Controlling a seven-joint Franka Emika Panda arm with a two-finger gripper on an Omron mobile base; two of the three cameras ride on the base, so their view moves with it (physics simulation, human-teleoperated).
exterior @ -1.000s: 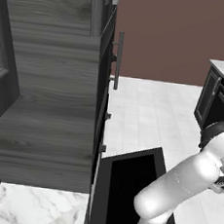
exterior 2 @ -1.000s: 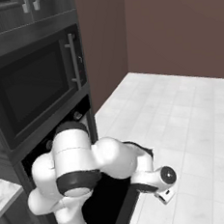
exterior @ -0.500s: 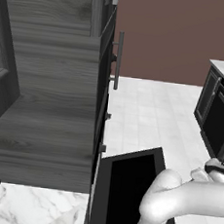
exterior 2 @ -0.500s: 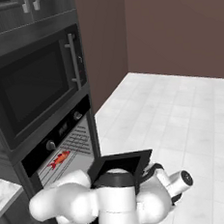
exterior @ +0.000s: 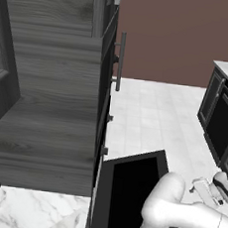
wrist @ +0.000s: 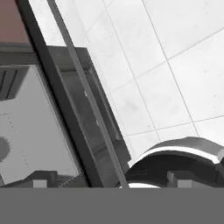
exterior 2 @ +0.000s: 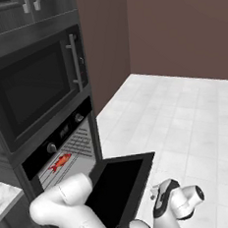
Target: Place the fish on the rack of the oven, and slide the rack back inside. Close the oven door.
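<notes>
The red-orange fish (exterior 2: 60, 162) lies on the wire rack (exterior 2: 82, 140), which sits inside the light grey cavity of the oven (exterior 2: 66, 165). The black oven door (exterior 2: 120, 184) (exterior: 131, 192) hangs partly open, tilted up from the floor. My gripper (exterior 2: 156, 197) (exterior: 203, 187) is low, just past the door's free edge, open and holding nothing. In the hand view the door's slim grey handle (wrist: 83, 100) runs diagonally up from between my wide-spread fingertips (wrist: 40, 183), with the gripper (wrist: 107, 181) close to it; I cannot tell if they touch.
A microwave (exterior 2: 30, 94) with a bar handle sits above the oven in the tall grey wood-grain cabinetry (exterior: 47, 104). Dark base cabinets (exterior: 220, 115) stand at the right. White tiled floor (exterior 2: 185, 114) lies open beyond the door.
The arm's upper links have lowered from above the door, and the hand has dropped a little, still beyond the door's free edge. The door, fish and rack have not visibly moved.
</notes>
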